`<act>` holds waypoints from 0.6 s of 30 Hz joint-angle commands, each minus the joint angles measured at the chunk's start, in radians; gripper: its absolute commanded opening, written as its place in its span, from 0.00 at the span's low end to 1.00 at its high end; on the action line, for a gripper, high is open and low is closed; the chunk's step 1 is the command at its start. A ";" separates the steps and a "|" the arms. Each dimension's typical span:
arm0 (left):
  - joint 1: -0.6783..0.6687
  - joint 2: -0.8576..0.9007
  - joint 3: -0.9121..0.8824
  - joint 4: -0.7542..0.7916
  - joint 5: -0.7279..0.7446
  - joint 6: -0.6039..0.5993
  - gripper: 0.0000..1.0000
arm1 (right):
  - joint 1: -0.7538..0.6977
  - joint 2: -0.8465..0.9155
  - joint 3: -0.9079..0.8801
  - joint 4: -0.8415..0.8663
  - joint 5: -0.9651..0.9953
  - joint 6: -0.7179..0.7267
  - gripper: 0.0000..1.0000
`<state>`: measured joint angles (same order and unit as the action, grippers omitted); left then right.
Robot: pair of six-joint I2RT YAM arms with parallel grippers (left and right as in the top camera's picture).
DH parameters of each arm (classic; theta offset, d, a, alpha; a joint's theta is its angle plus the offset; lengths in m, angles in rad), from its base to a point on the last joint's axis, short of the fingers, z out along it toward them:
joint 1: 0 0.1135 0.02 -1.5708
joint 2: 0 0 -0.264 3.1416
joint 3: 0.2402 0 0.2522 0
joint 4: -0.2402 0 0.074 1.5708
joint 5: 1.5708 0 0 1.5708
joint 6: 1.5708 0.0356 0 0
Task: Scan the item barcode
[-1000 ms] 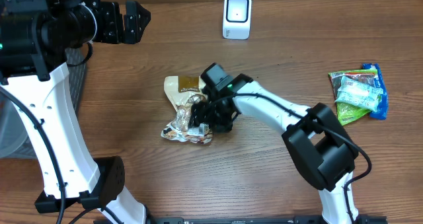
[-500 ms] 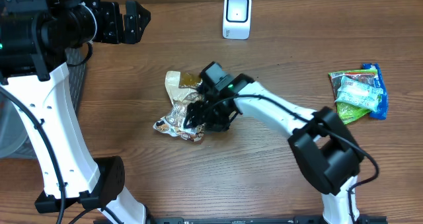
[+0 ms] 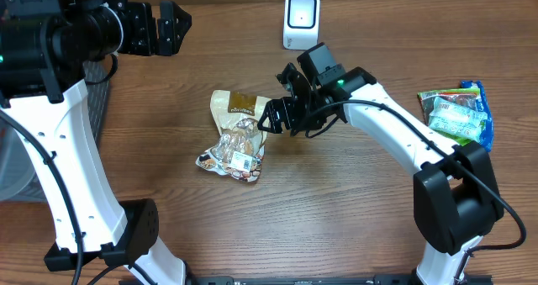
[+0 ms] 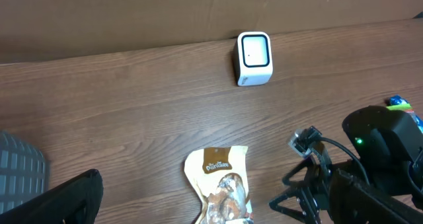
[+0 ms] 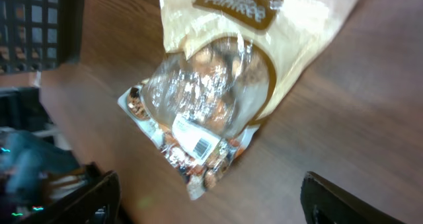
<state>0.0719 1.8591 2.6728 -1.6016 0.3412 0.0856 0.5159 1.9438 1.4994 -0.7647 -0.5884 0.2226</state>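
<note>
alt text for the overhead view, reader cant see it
A crumpled snack bag lies centre frame, barcode label up; the open right gripper hovers empty beside it. A white scanner stands at the far edge, and colourful packets lie at the frame's right.

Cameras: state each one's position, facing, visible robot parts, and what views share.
Overhead: above the table, looking down; left gripper and right gripper show.
Left wrist: raised, facing the scanner; both own fingers, plus the right arm.
Right wrist: looking down at the snack bag; both own fingers at bottom corners.
Shared: snack bag, in all three.
</note>
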 commanded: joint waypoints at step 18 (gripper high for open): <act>-0.003 0.006 0.006 0.001 0.014 0.019 0.99 | 0.039 0.190 0.000 0.604 0.259 -0.231 0.99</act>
<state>0.0719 1.8591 2.6728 -1.6016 0.3412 0.0856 0.5507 2.0823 1.4982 -0.2173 -0.3439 0.0105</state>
